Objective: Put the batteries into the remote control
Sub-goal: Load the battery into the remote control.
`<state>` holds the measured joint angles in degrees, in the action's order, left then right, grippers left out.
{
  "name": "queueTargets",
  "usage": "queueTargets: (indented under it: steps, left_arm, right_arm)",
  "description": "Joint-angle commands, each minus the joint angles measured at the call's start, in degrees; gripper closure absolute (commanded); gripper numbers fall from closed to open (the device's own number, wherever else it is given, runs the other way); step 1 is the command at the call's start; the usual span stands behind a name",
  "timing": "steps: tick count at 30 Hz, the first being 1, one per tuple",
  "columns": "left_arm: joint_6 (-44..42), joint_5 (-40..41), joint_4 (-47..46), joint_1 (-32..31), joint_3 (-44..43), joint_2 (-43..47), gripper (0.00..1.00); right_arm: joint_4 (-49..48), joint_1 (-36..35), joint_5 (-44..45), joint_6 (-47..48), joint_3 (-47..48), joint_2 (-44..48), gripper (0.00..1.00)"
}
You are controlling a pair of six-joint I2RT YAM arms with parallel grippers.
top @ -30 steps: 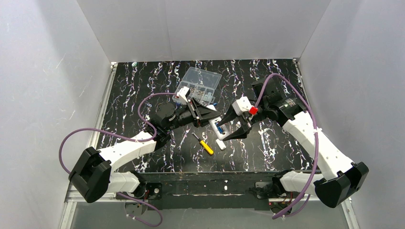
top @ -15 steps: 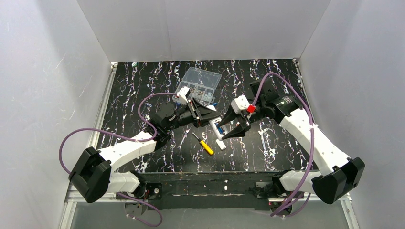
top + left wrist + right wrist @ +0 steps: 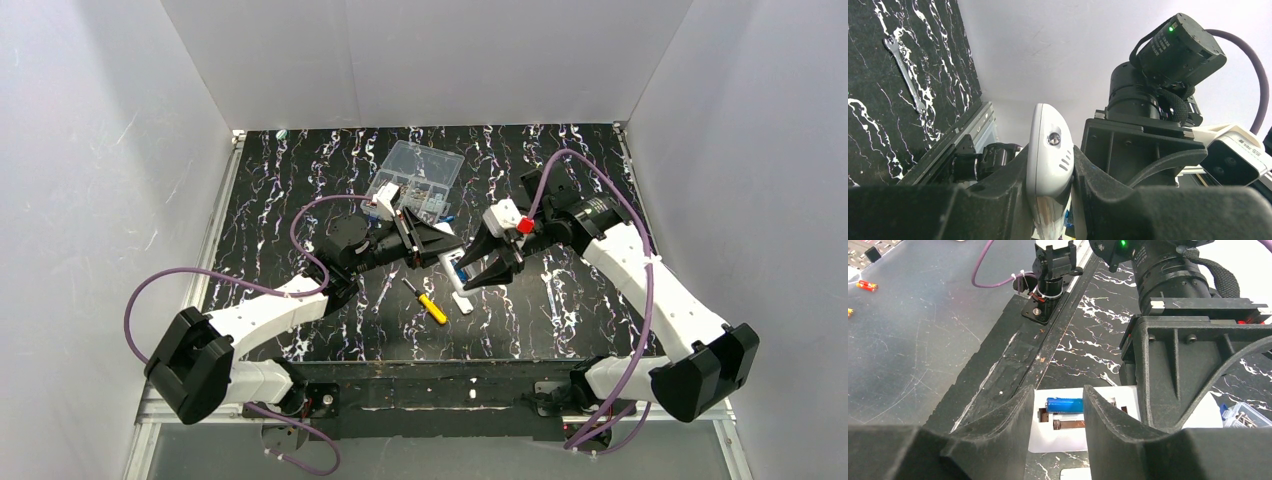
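My left claw (image 3: 1050,161) was clenched on the remote control (image 3: 1048,142). My right claw (image 3: 1058,389) hung part-open astride the seated battery (image 3: 1064,405), gripping nothing I could see. The battery's long axis ran nine-to-three, finger to finger, with the empty slot at six.

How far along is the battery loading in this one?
Done: one blue battery sits in the remote, whose back is open.
In hand: the left pincer clamps the remote, and the right pincer hangs open over the battery, holding nothing.
Left: the second slot shows bare metal, and the white cover lies loose beside the screwdriver.
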<state>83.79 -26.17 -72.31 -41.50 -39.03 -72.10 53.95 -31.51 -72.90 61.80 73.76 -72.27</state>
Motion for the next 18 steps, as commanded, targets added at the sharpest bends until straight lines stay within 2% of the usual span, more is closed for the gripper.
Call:
queueTargets:
  steps: [1, 18]
  left_arm:
    - [0.63, -1.77, -6.08, -0.20, -3.58, 1.03, 1.00]
    - [1.88, -1.19, -6.91, -0.16, -4.20, 1.91, 1.00]
  right_arm:
    - [2.77, 0.26, -0.59, 0.59, 2.20, -0.98, 0.53]
    - [3.48, 0.39, -1.58, 1.91, 3.58, -4.26, 0.59]
